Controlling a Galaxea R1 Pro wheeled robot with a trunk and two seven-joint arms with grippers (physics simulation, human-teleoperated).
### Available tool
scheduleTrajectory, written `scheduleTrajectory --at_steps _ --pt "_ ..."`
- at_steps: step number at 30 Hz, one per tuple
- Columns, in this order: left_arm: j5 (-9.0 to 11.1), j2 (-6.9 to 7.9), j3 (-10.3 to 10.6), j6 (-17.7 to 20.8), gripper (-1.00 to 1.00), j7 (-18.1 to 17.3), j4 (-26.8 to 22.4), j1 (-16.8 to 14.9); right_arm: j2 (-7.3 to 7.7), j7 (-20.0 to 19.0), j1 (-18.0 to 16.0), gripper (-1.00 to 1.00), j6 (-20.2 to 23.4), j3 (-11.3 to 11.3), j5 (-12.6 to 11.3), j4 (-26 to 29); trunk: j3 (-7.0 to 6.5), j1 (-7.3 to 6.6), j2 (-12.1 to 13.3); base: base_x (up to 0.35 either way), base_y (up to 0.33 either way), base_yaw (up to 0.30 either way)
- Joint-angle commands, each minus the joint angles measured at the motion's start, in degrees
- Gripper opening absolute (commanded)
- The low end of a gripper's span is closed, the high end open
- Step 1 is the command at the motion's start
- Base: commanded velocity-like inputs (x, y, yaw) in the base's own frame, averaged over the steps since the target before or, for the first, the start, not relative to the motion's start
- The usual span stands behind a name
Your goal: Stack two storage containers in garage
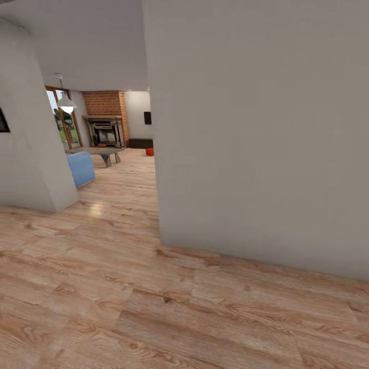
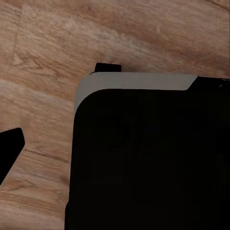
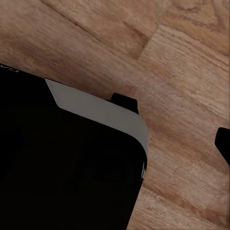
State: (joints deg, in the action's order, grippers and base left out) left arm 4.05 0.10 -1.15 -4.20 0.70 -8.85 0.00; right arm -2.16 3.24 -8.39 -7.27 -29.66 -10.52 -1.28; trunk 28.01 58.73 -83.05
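Far down the hallway in the head view, one orange-red storage container (image 1: 149, 151) sits on the light wood floor of the living room, near the low dark cabinet (image 1: 140, 143). A small reddish shape (image 1: 100, 146) lies on the grey coffee table (image 1: 105, 151); it is too small to identify. In the left wrist view, my left gripper (image 2: 115, 153) hangs over wood planks beside my black base, with one finger (image 2: 10, 151) at the frame's edge and nothing held. My right gripper (image 3: 115, 143) hangs likewise, with one finger (image 3: 223, 143) showing far out at the edge.
A white wall corner (image 1: 160, 238) juts out close on the right. Another white wall (image 1: 31, 154) stands on the left, leaving a passage between them. Beyond are a blue sofa (image 1: 81, 168), the brick fireplace (image 1: 106, 123) and a hanging lamp (image 1: 66, 105).
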Motion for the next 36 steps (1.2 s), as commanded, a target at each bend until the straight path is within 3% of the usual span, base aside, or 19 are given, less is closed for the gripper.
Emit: scheduleTrajectory --at_steps 1,28,36 --pt "0.4 -0.01 -0.1 -0.1 1.0 0.0 0.0 0.0 -0.04 0.1 0.0 1.0 -0.3 -0.5 -0.6 -0.1 0.05 0.0 0.0 0.0 0.0 0.271" --pt "0.5 0.06 -0.1 -0.1 1.0 0.0 -0.1 0.0 -0.04 0.1 0.0 1.0 -0.3 -0.4 -0.6 -0.1 0.05 0.0 0.0 0.0 0.0 0.271" --pt "0.6 0.15 -0.1 0.1 1.0 0.0 0.0 0.0 -0.04 0.1 0.0 1.0 -0.2 -0.5 -0.6 -0.1 0.05 0.0 0.0 0.15 0.04 0.087"
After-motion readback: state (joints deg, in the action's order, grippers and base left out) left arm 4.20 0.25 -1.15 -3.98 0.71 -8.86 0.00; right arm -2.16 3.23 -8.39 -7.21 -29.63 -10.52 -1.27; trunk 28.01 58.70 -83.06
